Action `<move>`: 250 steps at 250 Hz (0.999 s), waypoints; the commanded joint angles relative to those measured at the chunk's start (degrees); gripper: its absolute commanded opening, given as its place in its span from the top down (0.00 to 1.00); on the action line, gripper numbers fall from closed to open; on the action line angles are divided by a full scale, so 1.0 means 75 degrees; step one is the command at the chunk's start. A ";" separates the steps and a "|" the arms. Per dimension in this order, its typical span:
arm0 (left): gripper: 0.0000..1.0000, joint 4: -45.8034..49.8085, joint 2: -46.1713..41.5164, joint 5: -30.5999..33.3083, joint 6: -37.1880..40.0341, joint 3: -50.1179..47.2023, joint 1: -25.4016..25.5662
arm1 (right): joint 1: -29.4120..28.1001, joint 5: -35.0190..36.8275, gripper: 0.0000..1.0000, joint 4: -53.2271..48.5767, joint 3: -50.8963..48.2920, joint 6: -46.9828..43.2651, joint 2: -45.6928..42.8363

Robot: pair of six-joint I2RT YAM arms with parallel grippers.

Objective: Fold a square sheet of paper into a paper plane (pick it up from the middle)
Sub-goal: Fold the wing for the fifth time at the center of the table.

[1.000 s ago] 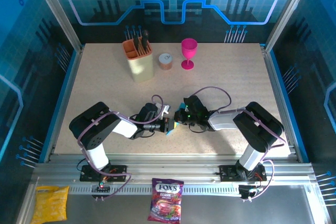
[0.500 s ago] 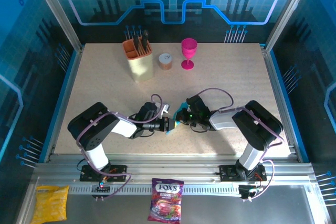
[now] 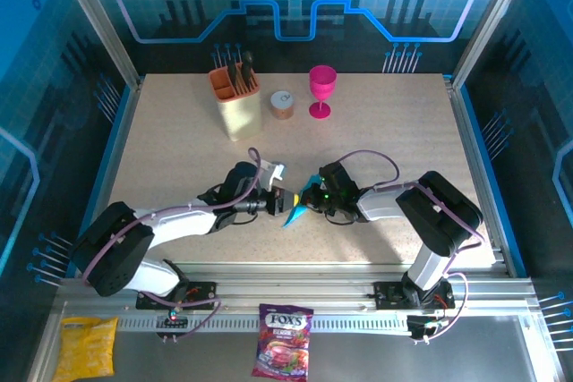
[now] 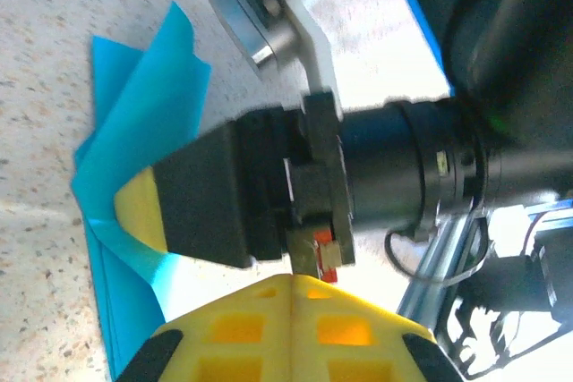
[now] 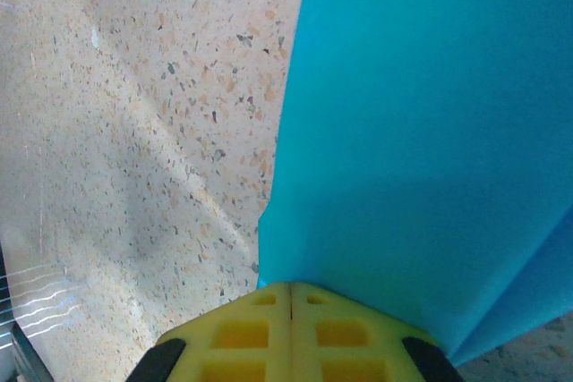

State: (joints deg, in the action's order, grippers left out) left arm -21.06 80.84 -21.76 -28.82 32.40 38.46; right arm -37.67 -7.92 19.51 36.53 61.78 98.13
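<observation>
The square sheet of paper is cyan-blue and folded into a layered, slim pointed shape like a paper plane. Its tip points toward the near edge. My right gripper is shut on it, and in the right wrist view the paper fans out from the closed yellow fingertips of that gripper. My left gripper sits just left of the paper, shut, with nothing between its fingers. From the left wrist, the folded paper shows clamped by the right gripper's yellow pad.
At the back stand a beige utensil holder, a small round tin and a pink goblet. A purple candy bag and a yellow snack bag lie on the metal ledge in front. Frame rails border the table.
My left arm has stretched out low across the table, and its gripper has risen well up, beside the paper. The paper's pointed tip now shows more below the right gripper.
</observation>
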 commanded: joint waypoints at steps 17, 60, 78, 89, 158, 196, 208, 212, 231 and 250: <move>1.00 0.1243 0.0328 -0.0087 0.0936 0.0488 0.0661 | 0.0107 0.0319 1.00 -0.1312 -0.0231 0.0075 0.0522; 1.00 0.1105 0.0914 0.0136 0.1004 0.0756 0.0919 | 0.0112 0.0311 1.00 -0.1371 -0.0207 0.0073 0.0586; 1.00 0.1049 0.1127 0.0148 0.1041 0.0863 0.0917 | 0.0110 0.0301 1.00 -0.1384 -0.0186 0.0078 0.0613; 1.00 0.1073 0.1273 0.0148 0.1081 0.0956 0.0918 | 0.0112 0.0300 1.00 -0.1401 -0.0165 0.0073 0.0634; 1.00 0.0751 0.1821 0.0624 0.1075 0.1006 0.0853 | 0.0123 0.0274 1.00 -0.1490 -0.0077 0.0027 0.0668; 1.00 0.0348 0.1930 0.0692 0.0874 0.0769 0.0686 | 0.0132 0.0276 1.00 -0.1516 -0.0123 0.0036 0.0724; 1.00 0.0323 0.1967 0.0686 0.0866 0.0755 0.0662 | 0.0129 0.0272 1.00 -0.1512 -0.0124 0.0041 0.0739; 1.00 0.0303 0.1973 0.0686 0.0860 0.0744 0.0661 | 0.0132 0.0274 1.00 -0.1510 -0.0126 0.0048 0.0744; 1.00 0.0165 0.1987 0.0631 0.0787 0.0686 0.0632 | 0.0136 0.0290 1.00 -0.1521 -0.0137 0.0046 0.0756; 1.00 0.0074 0.1992 0.0648 0.0723 0.0650 0.0617 | 0.0136 0.0305 1.00 -0.1510 -0.0154 0.0060 0.0768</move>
State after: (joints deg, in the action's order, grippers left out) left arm -17.91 95.18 -17.34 -22.52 38.48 43.40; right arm -37.41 -8.62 19.14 37.89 62.13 99.42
